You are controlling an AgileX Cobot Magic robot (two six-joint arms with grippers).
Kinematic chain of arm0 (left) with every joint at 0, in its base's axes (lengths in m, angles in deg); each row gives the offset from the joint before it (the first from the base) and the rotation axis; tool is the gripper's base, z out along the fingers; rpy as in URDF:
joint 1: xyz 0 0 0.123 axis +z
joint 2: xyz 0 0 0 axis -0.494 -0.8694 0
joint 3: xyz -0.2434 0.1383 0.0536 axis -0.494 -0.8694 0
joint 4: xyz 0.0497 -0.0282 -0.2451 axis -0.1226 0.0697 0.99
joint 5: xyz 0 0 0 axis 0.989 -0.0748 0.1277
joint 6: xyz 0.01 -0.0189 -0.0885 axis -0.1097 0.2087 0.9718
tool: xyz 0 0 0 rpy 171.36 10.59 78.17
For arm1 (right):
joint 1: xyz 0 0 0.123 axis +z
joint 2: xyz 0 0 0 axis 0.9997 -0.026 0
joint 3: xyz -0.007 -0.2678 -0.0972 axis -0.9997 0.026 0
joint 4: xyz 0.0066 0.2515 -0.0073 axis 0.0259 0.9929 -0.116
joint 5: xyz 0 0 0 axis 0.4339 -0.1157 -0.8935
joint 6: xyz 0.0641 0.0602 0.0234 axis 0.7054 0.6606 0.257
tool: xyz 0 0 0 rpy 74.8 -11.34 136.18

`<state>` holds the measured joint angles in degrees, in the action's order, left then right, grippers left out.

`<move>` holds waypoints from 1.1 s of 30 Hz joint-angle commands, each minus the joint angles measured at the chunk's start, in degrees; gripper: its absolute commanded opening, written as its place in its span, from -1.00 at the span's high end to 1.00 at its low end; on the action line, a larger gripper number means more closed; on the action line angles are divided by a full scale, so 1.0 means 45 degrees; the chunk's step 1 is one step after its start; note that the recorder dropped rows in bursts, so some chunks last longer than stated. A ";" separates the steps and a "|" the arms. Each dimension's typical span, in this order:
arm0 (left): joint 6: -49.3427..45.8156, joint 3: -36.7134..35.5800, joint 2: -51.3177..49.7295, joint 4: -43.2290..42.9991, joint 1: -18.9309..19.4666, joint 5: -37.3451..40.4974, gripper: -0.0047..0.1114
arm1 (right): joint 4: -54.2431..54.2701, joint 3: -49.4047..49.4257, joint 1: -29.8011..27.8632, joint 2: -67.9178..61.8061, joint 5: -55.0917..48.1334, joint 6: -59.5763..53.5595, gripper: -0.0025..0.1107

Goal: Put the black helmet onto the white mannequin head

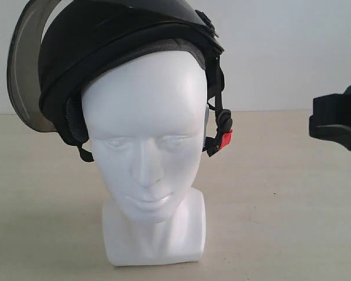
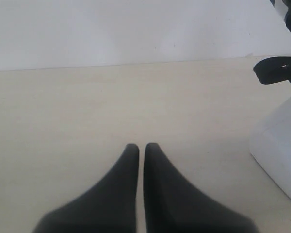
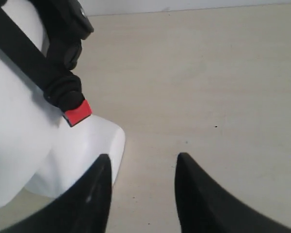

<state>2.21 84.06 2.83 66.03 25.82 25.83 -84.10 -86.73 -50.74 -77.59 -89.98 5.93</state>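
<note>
The black helmet (image 1: 117, 41) sits on top of the white mannequin head (image 1: 146, 146), its smoke-tinted visor (image 1: 23, 64) flipped up at the left. A chin strap with a red buckle (image 1: 225, 139) hangs beside the head's cheek; the same red buckle (image 3: 78, 112) and the head's base (image 3: 94, 145) show in the right wrist view. My right gripper (image 3: 143, 162) is open and empty, high above the table, well to the right of the base, and its body (image 1: 339, 120) shows at the right edge. My left gripper (image 2: 141, 147) is shut on nothing, over the table, left of the white base (image 2: 279, 155).
The beige table (image 1: 281, 205) runs to a white wall behind. A strap end (image 2: 279, 70) hangs above the base in the left wrist view.
</note>
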 commanded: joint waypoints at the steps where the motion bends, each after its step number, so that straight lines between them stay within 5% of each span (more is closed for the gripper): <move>1: -0.0103 -0.0049 0.0048 -0.0002 -0.0055 -0.0036 0.84 | -0.1110 0.0007 -0.0019 -0.0153 -0.0478 0.0017 0.60; 5: -0.0103 -0.0049 0.0048 -0.0002 -0.0055 -0.0036 0.84 | -0.2779 0.0007 -0.0019 -0.0130 -0.0972 0.0124 0.96; 28: -0.0301 -0.0049 0.0048 -0.0002 -0.0055 -0.0120 0.84 | -0.2002 0.0007 -0.0019 -0.0130 -0.0516 -0.2156 0.96; 33: 0.0484 -0.0049 0.0048 0.1803 -0.0055 -0.2643 0.84 | -0.1977 0.0007 -0.0019 -0.0130 -0.0516 -0.2258 0.96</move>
<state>1.50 84.06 2.83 67.98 25.82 21.49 -93.02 -86.73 -50.74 -78.23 -92.74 -3.55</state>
